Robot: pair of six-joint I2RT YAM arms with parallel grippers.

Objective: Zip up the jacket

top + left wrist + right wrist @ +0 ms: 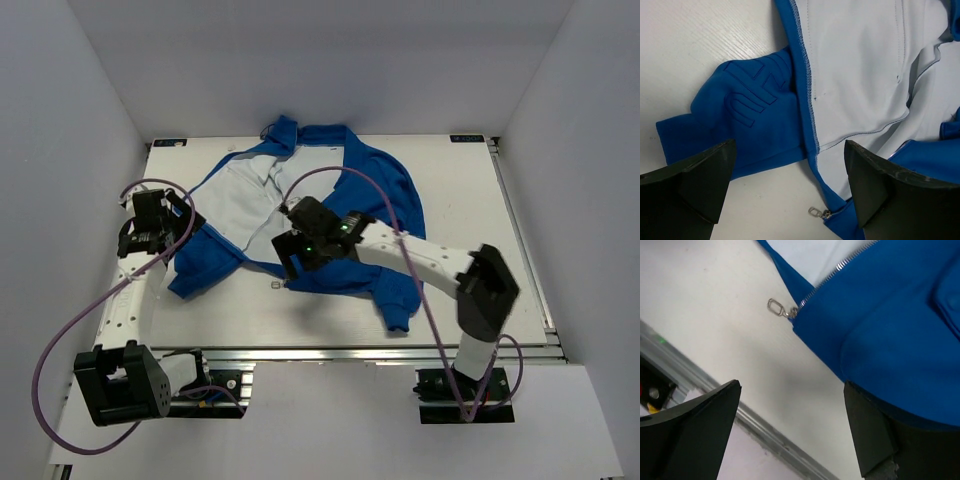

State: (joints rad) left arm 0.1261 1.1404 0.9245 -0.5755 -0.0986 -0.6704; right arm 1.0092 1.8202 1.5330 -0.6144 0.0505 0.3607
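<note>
The bright-blue jacket (390,190) lies spread on the white table, its right front folded open to show the white lining (240,200). The metal zipper pull (277,287) lies on the table at the jacket's bottom hem; it also shows in the left wrist view (816,212) and in the right wrist view (777,307). My left gripper (150,222) is open and empty over the jacket's right sleeve cuff (735,125). My right gripper (298,262) is open and empty above the hem, just beside the pull, with blue fabric (890,325) under its right finger.
The table's metal front rail (350,352) runs close below the hem and shows in the right wrist view (755,427). The left sleeve (395,300) reaches toward the front edge. White enclosure walls stand on three sides. Purple cables loop from both arms.
</note>
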